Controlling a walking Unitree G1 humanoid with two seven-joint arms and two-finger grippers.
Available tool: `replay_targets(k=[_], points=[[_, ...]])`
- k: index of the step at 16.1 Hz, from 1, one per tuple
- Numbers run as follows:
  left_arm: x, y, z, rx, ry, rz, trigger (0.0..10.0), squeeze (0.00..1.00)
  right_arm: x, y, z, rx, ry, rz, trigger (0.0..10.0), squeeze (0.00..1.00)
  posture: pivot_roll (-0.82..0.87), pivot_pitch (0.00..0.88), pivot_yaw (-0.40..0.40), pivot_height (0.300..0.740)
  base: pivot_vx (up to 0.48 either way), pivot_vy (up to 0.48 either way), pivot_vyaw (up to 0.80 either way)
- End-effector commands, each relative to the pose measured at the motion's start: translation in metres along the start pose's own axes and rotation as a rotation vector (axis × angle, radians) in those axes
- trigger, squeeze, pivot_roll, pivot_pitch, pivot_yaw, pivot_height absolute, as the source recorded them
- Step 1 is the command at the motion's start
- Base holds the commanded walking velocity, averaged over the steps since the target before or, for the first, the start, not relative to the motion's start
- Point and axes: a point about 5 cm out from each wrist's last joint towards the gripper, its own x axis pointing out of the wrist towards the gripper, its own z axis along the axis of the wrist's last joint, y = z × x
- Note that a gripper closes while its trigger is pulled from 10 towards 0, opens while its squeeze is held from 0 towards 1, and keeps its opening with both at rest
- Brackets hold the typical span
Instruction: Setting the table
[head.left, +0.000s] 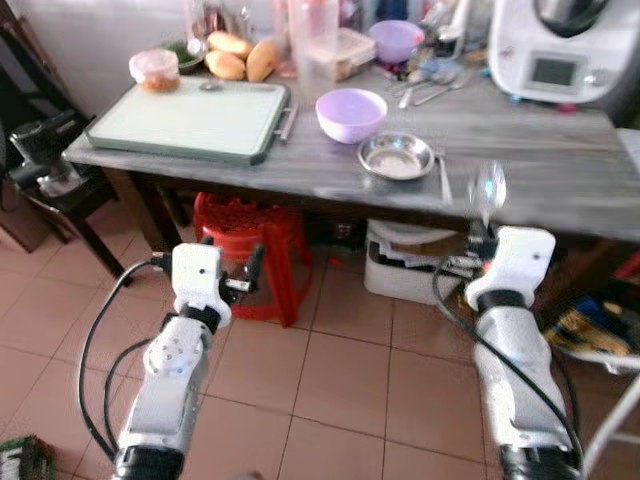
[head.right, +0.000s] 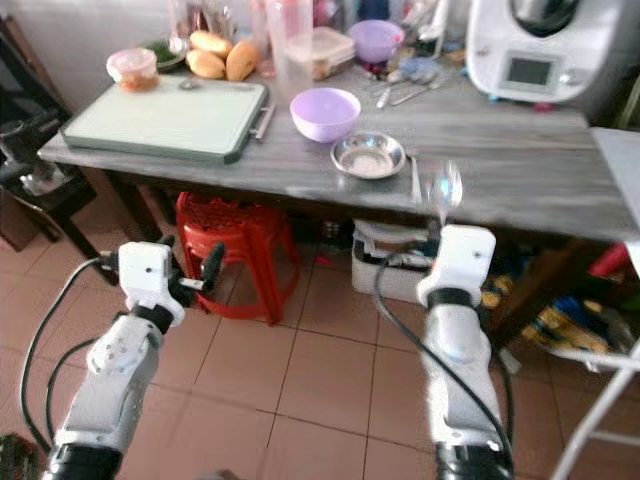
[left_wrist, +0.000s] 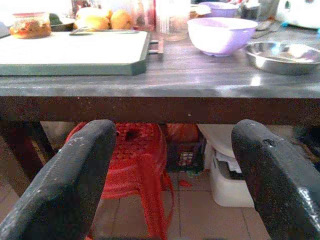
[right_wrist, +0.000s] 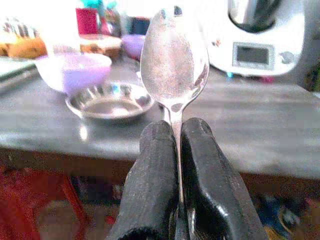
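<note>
Silver forearms reach forward over the tiled floor, short of the table edge. The right gripper (right_wrist: 175, 145) has its black fingers pinched on a spoon (head.left: 488, 187), bowl end up, before the grey table (head.left: 560, 170). The left gripper (left_wrist: 172, 165) is held level below the tabletop, fingers spread apart, holding nothing. Farther on the table sit a steel dish (head.left: 396, 157), then a lilac bowl (head.left: 351, 113) and a green cutting board (head.left: 190, 120).

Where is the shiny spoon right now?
The spoon stands upright, pinched in the right gripper, held in front of the table's near edge. It is just to the right of the steel dish.
</note>
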Motion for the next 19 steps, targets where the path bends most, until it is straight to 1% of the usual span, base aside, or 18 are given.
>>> replay_targets(k=[1, 2, 6, 10, 14, 15, 16, 18, 19], points=[[0.004, -0.005, 0.008, -0.004, -0.034, -0.017, 10.0, 0.0, -0.005, -0.007, 0.004, -0.033, -0.033, -0.021, 10.0, 0.0, -0.04, 0.0, 0.029, 0.74, 0.48, 0.0, 0.0], [0.004, -0.005, 0.009, -0.003, -0.043, -0.013, 10.0, 0.0, -0.007, -0.007, 0.004, -0.04, -0.038, -0.021, 10.0, 0.0, -0.04, 0.0, 0.03, 0.74, 0.48, 0.0, 0.0], [0.005, -0.007, 0.011, -0.003, -0.049, -0.026, 10.0, 0.0, -0.012, -0.01, -0.001, -0.008, -0.009, -0.06, 10.0, 0.0, -0.04, 0.0, 0.031, 0.74, 0.48, 0.0, 0.0], [0.005, -0.007, 0.011, -0.006, -0.043, -0.024, 10.0, 0.0, -0.018, -0.015, -0.012, 0.023, 0.058, -0.113, 10.0, 0.0, -0.04, 0.0, 0.028, 0.74, 0.429, 0.0, 0.0], [0.003, -0.004, 0.011, -0.006, -0.039, -0.005, 10.0, 0.0, -0.019, -0.019, -0.014, 0.02, 0.072, -0.142, 10.0, 0.0, -0.03, 0.0, 0.024, 0.74, 0.0, 0.0, 0.0], [0.002, -0.002, 0.012, -0.003, -0.038, -0.002, 10.0, 0.0, -0.019, -0.021, -0.014, 0.005, 0.072, -0.161, 10.0, 0.0, -0.03, 0.0, 0.026, 0.74, 0.0, 0.0, 0.0], [0.0, 0.001, 0.012, -0.006, -0.035, 0.007, 10.0, 0.0, -0.021, -0.031, -0.017, -0.002, 0.096, -0.217, 10.0, 0.0, -0.03, 0.0, 0.026, 0.74, 0.0, 0.0, 0.0], [-0.002, 0.003, 0.011, -0.005, -0.023, 0.018, 10.0, 0.0, -0.022, -0.035, -0.02, 0.01, 0.121, -0.24, 10.0, 0.0, -0.03, 0.0, 0.03, 0.74, 0.0, 0.0, 0.0], [-0.004, 0.003, 0.01, -0.004, -0.014, 0.002, 10.0, 0.0, -0.022, -0.043, -0.024, 0.017, 0.148, -0.274, 10.0, 0.0, -0.03, 0.0, 0.032, 0.74, 0.0, 0.0, 0.0]])
